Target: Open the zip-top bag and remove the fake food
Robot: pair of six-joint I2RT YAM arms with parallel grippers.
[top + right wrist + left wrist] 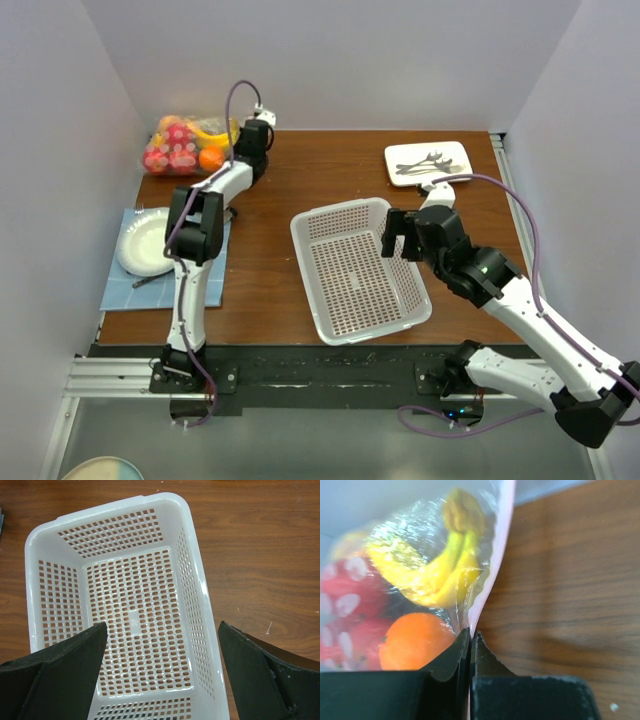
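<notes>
The clear zip-top bag point(185, 145) lies at the table's far left corner, full of fake food: a yellow banana point(435, 575), an orange ball point(412, 640) and red pieces point(350, 605). My left gripper point(258, 128) is at the bag's right edge; in the left wrist view it point(470, 635) is shut on the bag's pink zip strip point(492, 565). My right gripper point(402, 235) is open and empty, hovering over the right rim of the white basket point(357, 268); its fingers point(75, 665) frame the basket point(192, 570) in the right wrist view.
A white plate point(143, 241) sits on a blue cloth point(120, 285) at the left, a dark utensil beside it. A white tray with cutlery point(428, 160) lies at the far right. Walls close in the left, back and right sides.
</notes>
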